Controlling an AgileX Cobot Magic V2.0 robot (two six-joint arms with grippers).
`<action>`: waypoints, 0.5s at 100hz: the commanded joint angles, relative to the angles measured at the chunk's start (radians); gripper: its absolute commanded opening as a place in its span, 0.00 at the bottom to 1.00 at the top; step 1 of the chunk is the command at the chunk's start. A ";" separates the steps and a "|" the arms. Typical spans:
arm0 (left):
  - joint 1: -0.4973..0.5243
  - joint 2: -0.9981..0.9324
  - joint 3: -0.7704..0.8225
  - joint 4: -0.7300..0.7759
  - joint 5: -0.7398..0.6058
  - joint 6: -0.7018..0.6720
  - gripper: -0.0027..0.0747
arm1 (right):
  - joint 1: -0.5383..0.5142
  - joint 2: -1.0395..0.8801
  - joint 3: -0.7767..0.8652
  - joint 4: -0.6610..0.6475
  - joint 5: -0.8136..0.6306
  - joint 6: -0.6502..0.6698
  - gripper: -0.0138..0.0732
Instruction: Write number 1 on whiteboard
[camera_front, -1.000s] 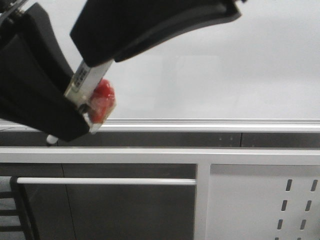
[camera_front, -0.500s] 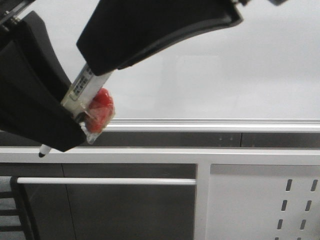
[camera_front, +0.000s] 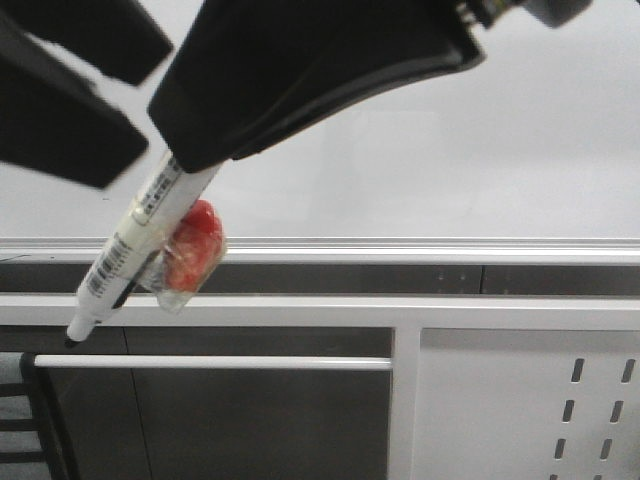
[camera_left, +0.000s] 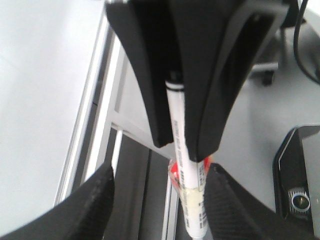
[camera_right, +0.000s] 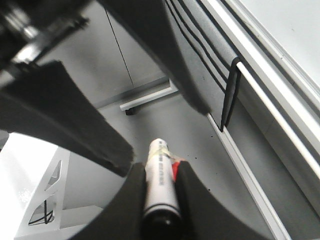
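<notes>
The whiteboard (camera_front: 480, 140) fills the upper background of the front view, with its silver frame edge running level across the middle. Much of its left part is hidden behind the two black end effectors, and the part that shows is plain white. In the left wrist view it appears only as a pale slab along one side (camera_left: 40, 75).

A white marker (camera_front: 130, 250) hangs in front of the board's lower edge. It is tilted, with its dark tip pointing down and to the left over the white rail (camera_front: 300, 310). A red lump in clear wrap (camera_front: 192, 248) is taped to the barrel, and what it is cannot be made out.

The right end effector (camera_front: 185, 165) is closed on the upper barrel, and its own camera shows the marker (camera_right: 159, 192) pinched between the two pads. The marker's top end is buried in that grip.

The left end effector (camera_front: 85, 95) is blurred and cut off by the picture edge. It seems to be spread wide, with its fingers on either side of the marker (camera_left: 182, 165).

Below the rail are a thin white bar (camera_front: 210, 362) and a white perforated panel (camera_front: 530, 400). A dark framed object (camera_front: 40, 420) sits at the lower left and is mostly cropped.
</notes>
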 joint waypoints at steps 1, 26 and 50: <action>-0.008 -0.049 -0.034 -0.060 -0.051 0.003 0.52 | 0.003 -0.017 -0.032 0.001 -0.053 0.000 0.08; -0.006 -0.157 -0.034 -0.099 0.082 -0.062 0.47 | 0.003 -0.042 -0.032 -0.043 -0.092 0.000 0.09; -0.002 -0.371 0.027 -0.052 -0.155 -0.306 0.23 | 0.003 -0.154 0.039 -0.121 -0.132 0.000 0.10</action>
